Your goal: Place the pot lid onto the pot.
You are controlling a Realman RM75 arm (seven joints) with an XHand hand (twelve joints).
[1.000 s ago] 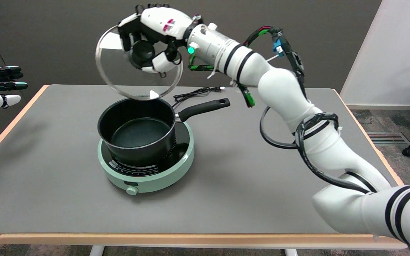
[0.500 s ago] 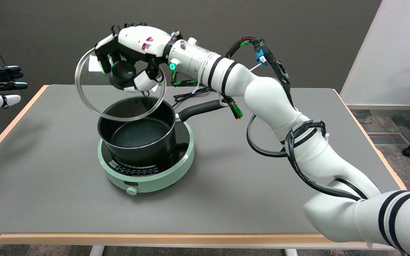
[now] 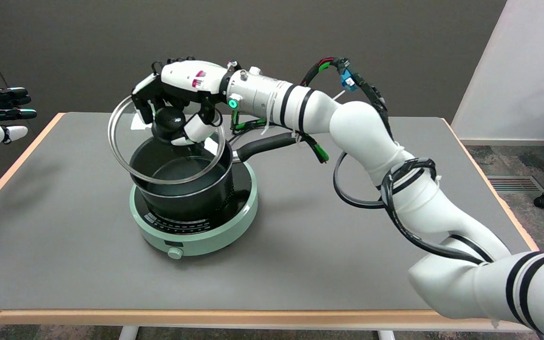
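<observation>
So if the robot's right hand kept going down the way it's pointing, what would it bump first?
Probably the pot. The right hand grips the knob of the glass lid, tilted just above the pot, so the lid's lower edge would likely meet the pot's rim first. Depth is hard to judge.

I see a grey table (image 3: 300, 264) with a pale wood edge; a mint-green hotplate (image 3: 234, 222) sits left of centre, a black cable (image 3: 248, 125) at its far side.

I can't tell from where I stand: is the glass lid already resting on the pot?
Cannot tell. In the head view the right hand holds the tilted lid by its knob, low over the pot; their rims overlap, so neither contact nor gap shows plainly.
</observation>
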